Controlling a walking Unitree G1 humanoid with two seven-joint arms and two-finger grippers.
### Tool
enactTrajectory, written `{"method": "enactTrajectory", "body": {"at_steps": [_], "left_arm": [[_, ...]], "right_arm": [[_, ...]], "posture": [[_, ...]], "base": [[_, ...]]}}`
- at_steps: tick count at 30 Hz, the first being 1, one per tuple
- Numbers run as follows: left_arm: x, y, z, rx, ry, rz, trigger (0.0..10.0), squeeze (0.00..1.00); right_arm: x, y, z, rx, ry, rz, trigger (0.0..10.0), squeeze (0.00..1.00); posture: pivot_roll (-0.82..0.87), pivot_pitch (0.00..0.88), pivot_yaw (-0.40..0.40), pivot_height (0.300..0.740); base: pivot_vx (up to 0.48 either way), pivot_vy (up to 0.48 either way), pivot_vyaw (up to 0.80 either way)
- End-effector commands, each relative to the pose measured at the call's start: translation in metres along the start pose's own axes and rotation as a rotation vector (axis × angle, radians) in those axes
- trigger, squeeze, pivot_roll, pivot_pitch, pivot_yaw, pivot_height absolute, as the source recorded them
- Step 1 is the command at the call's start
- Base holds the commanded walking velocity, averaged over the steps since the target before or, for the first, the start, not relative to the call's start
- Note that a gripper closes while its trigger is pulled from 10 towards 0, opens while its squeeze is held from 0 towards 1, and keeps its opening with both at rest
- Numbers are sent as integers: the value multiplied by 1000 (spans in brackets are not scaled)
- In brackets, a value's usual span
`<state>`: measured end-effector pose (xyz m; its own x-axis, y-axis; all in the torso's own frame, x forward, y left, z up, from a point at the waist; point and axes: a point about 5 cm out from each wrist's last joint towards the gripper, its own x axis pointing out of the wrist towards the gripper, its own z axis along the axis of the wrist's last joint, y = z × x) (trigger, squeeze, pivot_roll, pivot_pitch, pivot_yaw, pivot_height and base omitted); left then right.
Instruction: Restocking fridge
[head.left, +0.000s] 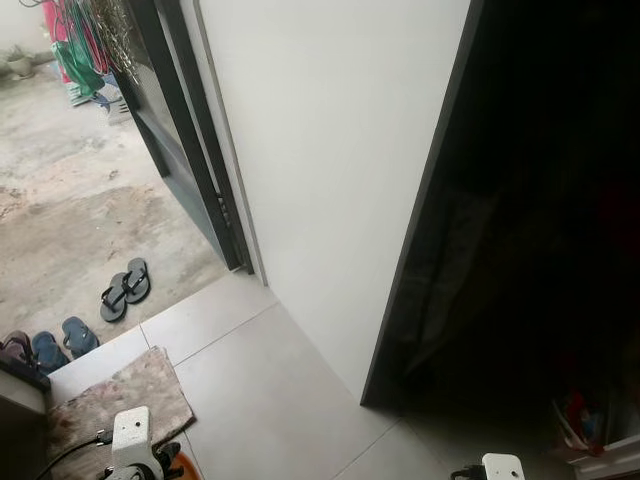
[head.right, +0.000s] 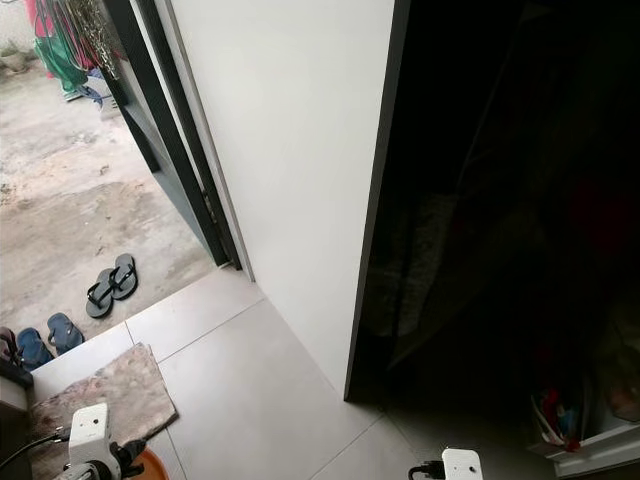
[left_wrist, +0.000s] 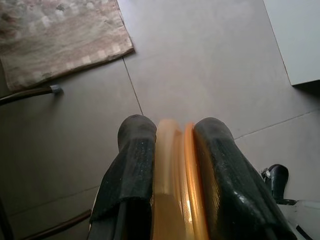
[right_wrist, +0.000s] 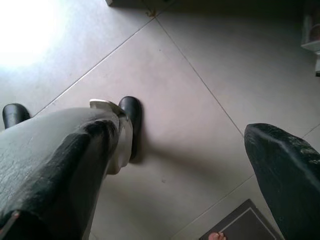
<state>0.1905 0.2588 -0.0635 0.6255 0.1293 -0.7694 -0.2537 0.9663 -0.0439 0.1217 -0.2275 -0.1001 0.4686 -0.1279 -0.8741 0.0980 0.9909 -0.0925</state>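
arms: white wrist housing (head.left: 131, 430) | black cable (head.left: 70, 452) | fingers (left_wrist: 131, 170): long, black, rubbery

The orange object (left_wrist: 175, 190) pinched in the left gripper (left_wrist: 175, 145) is cut off, so it cannot be identified.

Being pinched upright between the left gripper's (left_wrist: 172, 145) two black fingers: a thin, glossy orange object (left_wrist: 175, 180).

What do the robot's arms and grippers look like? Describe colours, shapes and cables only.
The left gripper has two thick, rounded black fingers with a slightly textured, glossy surface. The right gripper has matching broad black fingers. In the head views, each wrist carries a white boxy block with a black cable attached.
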Motion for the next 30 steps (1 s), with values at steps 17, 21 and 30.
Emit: {"method": "enactTrajectory", "body": {"at_steps": [17, 21, 30], "left_arm": [[-6, 4, -30, 57, 93, 26, 10000, 0], [-7, 5, -32, 65, 98, 24, 10000, 0], [-8, 7, -33, 82, 105, 22, 10000, 0]], "right_arm": [[0, -7, 3, 9, 13, -22, 10000, 0], [0, -6, 1, 30, 23, -13, 10000, 0], [0, -6, 3, -9, 8, -10, 10000, 0]], "posture": [[-17, 0, 18, 740], [-20, 0, 22, 740], [-23, 0, 26, 740]], "base": [[0, 0, 126], [0, 0, 200], [0, 0, 0]]}}
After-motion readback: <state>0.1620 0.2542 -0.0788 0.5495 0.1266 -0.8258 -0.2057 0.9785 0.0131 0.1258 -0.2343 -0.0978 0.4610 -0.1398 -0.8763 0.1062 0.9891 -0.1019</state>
